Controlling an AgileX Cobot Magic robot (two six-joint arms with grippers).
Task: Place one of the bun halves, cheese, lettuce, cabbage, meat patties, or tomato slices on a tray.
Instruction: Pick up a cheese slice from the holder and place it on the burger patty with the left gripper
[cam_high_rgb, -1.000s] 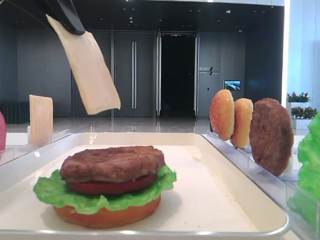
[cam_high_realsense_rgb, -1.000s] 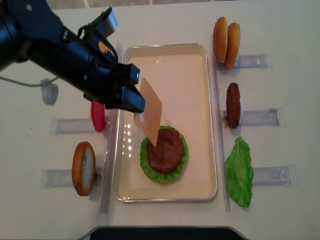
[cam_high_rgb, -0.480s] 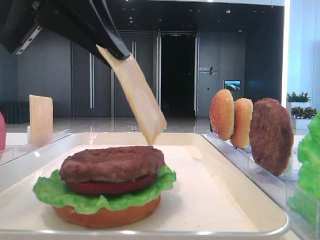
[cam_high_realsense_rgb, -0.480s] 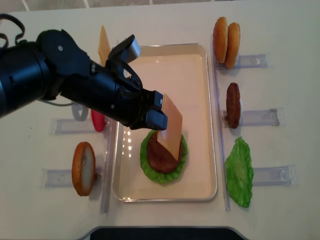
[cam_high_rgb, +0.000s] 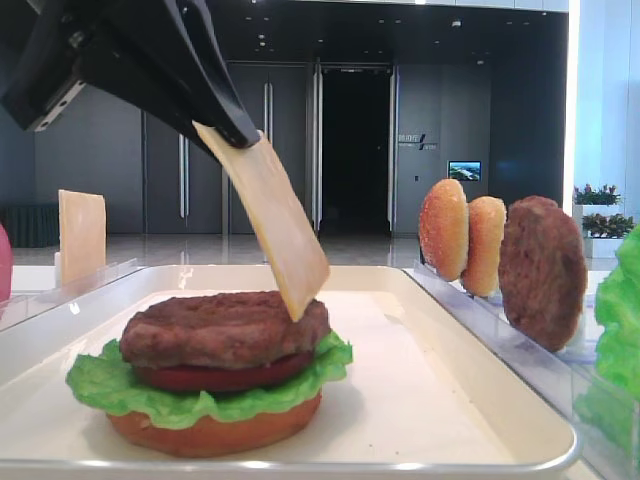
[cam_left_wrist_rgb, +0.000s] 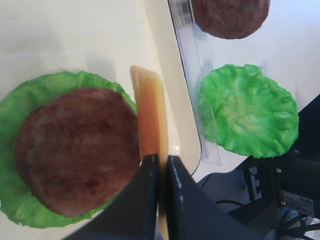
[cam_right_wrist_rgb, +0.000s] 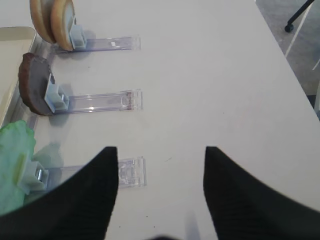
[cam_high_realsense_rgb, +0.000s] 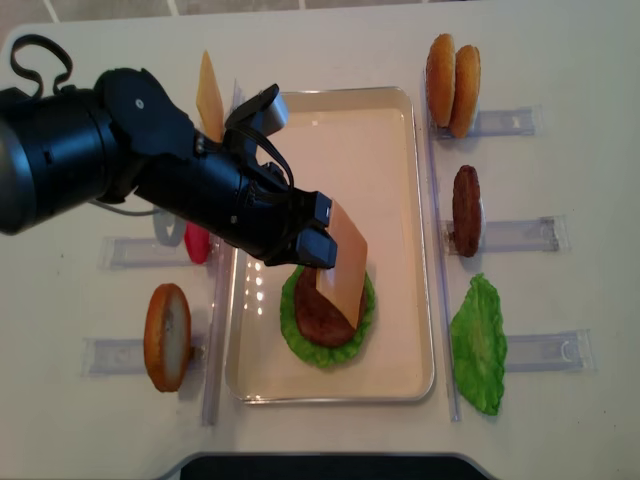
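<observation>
The left gripper (cam_left_wrist_rgb: 159, 165), clenched on the cheese (cam_high_rgb: 268, 222), had lowered it until its bottom corner met the patty (cam_high_rgb: 224, 327), so release seemed near.

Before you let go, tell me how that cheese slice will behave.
The cheese slice, pinched at one edge by the left gripper, hangs slanted and nearly straight, so it is probably light and only mildly bendy. Its lower corner is at the patty; released, it would likely flop flat across it. Thin as it looks edge-on, it might slide off-centre.
</observation>
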